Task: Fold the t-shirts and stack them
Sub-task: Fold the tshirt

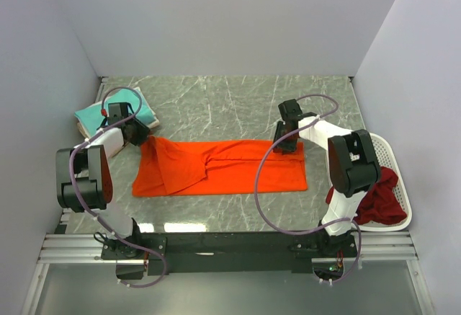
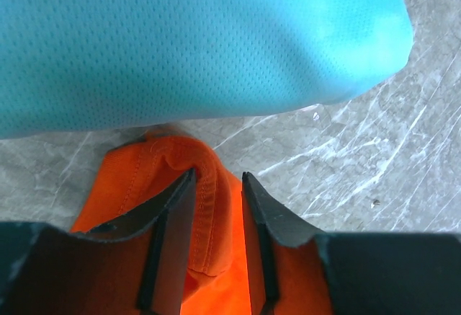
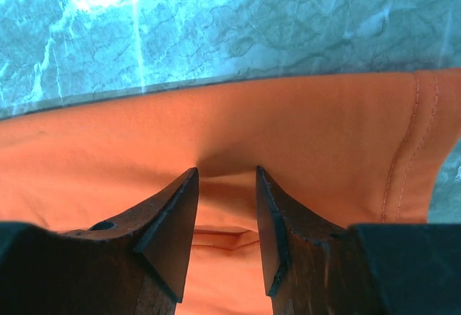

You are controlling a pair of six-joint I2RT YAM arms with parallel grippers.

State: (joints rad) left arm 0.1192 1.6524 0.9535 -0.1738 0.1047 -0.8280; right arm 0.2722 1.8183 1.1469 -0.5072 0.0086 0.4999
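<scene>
**Both hands are partly open at the orange shirt**

The left hand (image 2: 218,178) is partly open. Its two fingers stand apart around a raised fold of the orange shirt (image 1: 223,167) at the shirt's far left corner. Just past the fingertips lies the folded teal shirt (image 2: 202,41); I cannot tell whether it touches the orange cloth.

The right hand (image 3: 225,174) is partly open just inside the orange shirt's far edge near its right end.

The orange shirt lies in a long band across the middle of the marble counter (image 1: 216,102), and its left part is rumpled. The teal shirt sits far left, with a cream shirt (image 1: 151,120) showing at its edge. At the right, red shirts (image 1: 380,201) hang over the rim of a white basket (image 1: 400,178).
</scene>
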